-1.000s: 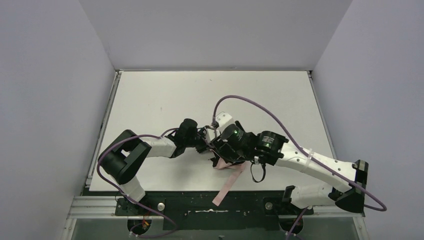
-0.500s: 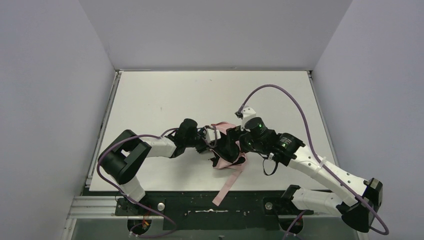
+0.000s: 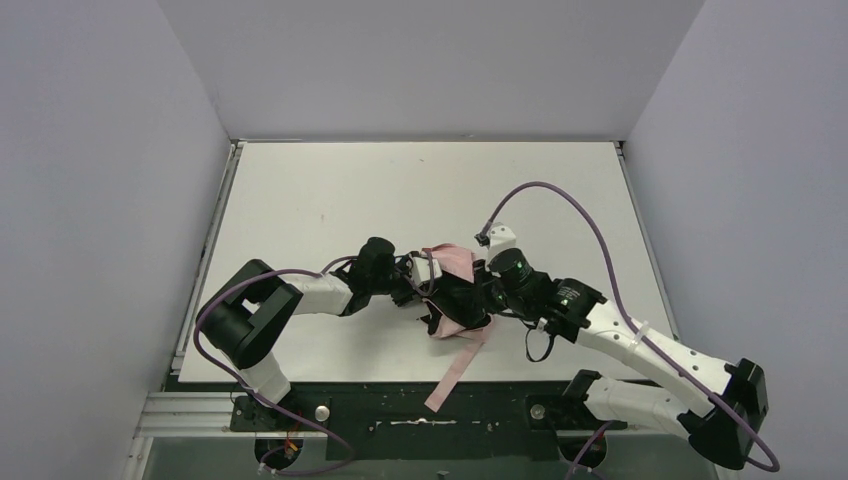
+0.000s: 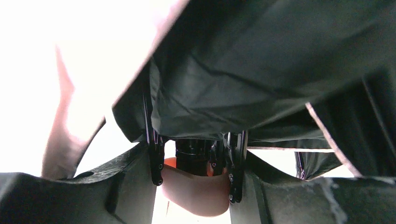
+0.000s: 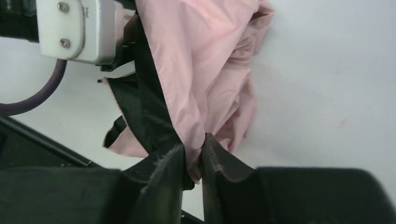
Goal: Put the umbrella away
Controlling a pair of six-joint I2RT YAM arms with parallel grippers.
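Near the table's [image 3: 330,190] front edge, about midway along it, the umbrella [image 3: 455,290] lies half collapsed, pink canopy [image 5: 201,70] bunched over black lining, its strap [image 3: 452,378] trailing off that edge. Left gripper [image 4: 195,163] is clamped on the pink handle [image 4: 196,196] right by the black shaft; right gripper [image 5: 194,161] is pinched onto a thin fold of canopy. That pinch looks like the weak point: slick fabric could slide out under a pull, while a hard tug against the held handle could strain seams or bend the thin ribs [image 4: 147,116]. The dangling strap might also snag on the rail [image 3: 400,410] along that edge
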